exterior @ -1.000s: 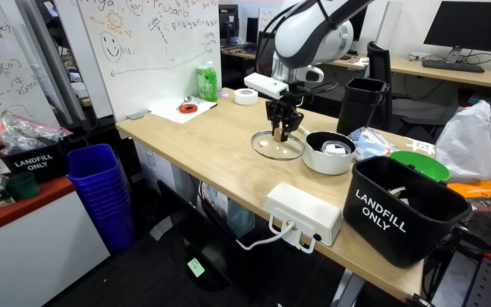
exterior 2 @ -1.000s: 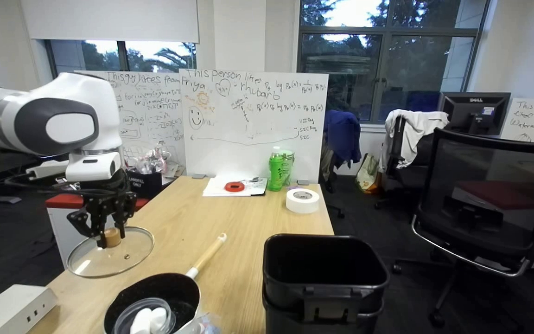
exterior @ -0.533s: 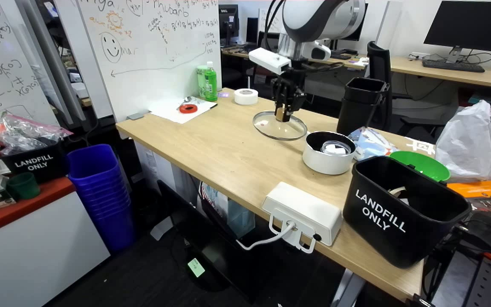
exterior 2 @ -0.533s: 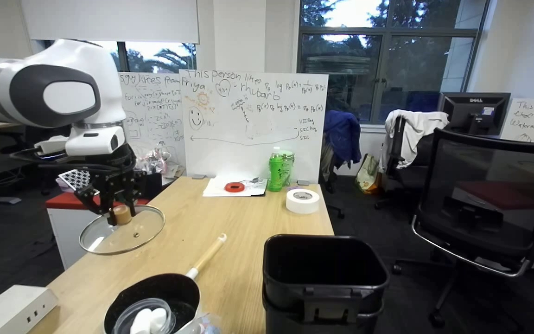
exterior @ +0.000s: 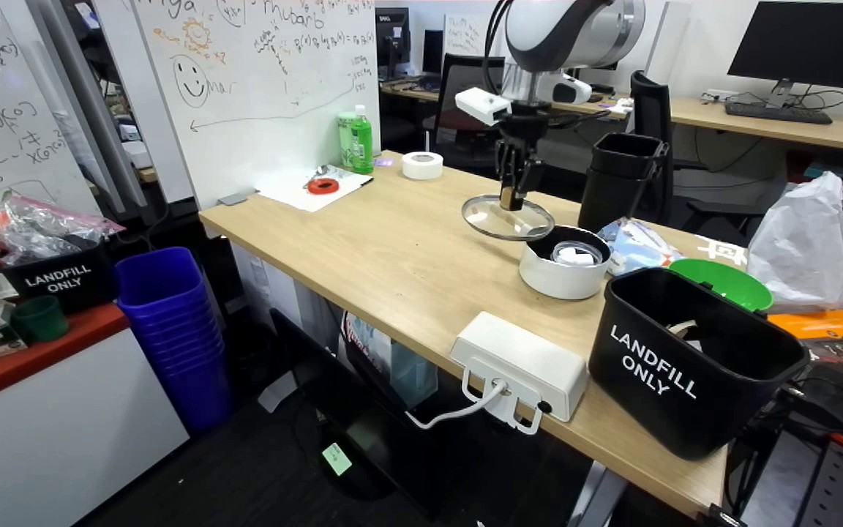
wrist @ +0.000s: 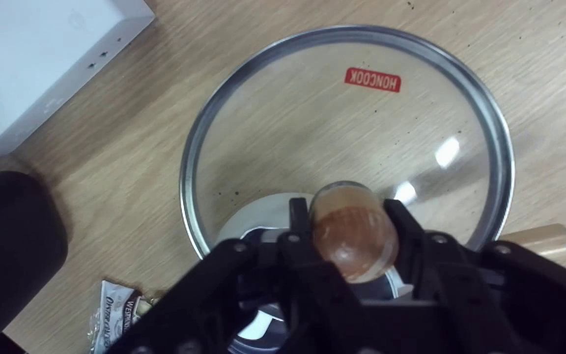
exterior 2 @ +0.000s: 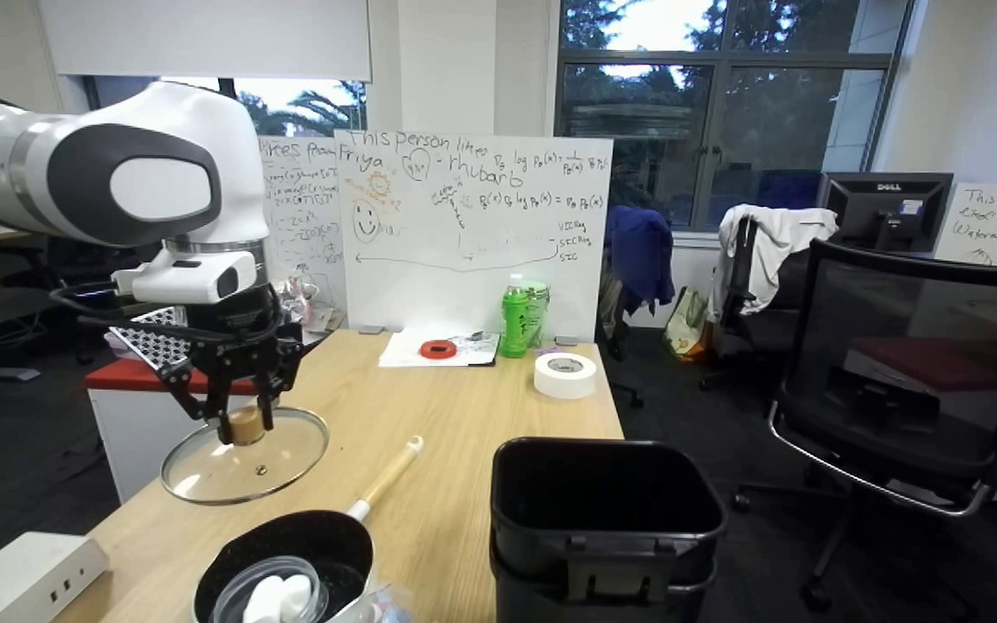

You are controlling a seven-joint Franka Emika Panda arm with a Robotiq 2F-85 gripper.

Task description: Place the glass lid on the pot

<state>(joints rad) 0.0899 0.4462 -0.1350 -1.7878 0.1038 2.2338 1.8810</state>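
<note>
Glass lid (wrist: 342, 128): up off the table (exterior: 334, 234), right by the pot (exterior: 564, 279). In an exterior view its edge looks to be over the pot's rim; I can't tell if they touch.
Gripper (exterior 2: 246, 424): holds the lid by its brown knob (wrist: 354, 236). The two fingers (wrist: 298, 216) squeeze it, with a gap just as wide as the knob.
Hidden bits: in the wrist view the black gripper covers part of the lid, and the pot peeks out only in pieces, some through the glass.
Handle (exterior 2: 388, 476): wooden; in the wrist view only its end shows.
Cut off: an exterior view chops off the pot's bottom; the arm (exterior 2: 170, 182) leaves at the side.
Clear tub (exterior 2: 317, 594): inside the pot, with white things (exterior 2: 265, 597) that are hard to make out.
Packet (wrist: 116, 314): on the table near the pot, partly outside the wrist view.
Table top: pale wood, with a white box (exterior: 520, 359) at the edge and a black bin (exterior: 685, 424) that says LANDFILL ONLY.
Far end: white tape (exterior 2: 563, 388), a red ring (exterior: 323, 192) on paper (exterior 2: 401, 352), a green bottle (exterior 2: 515, 320).
Room: a whiteboard (exterior 2: 481, 225), some writing too faint to read; windows (exterior 2: 637, 156) with trees; a dark chair (exterior 2: 914, 363).
</note>
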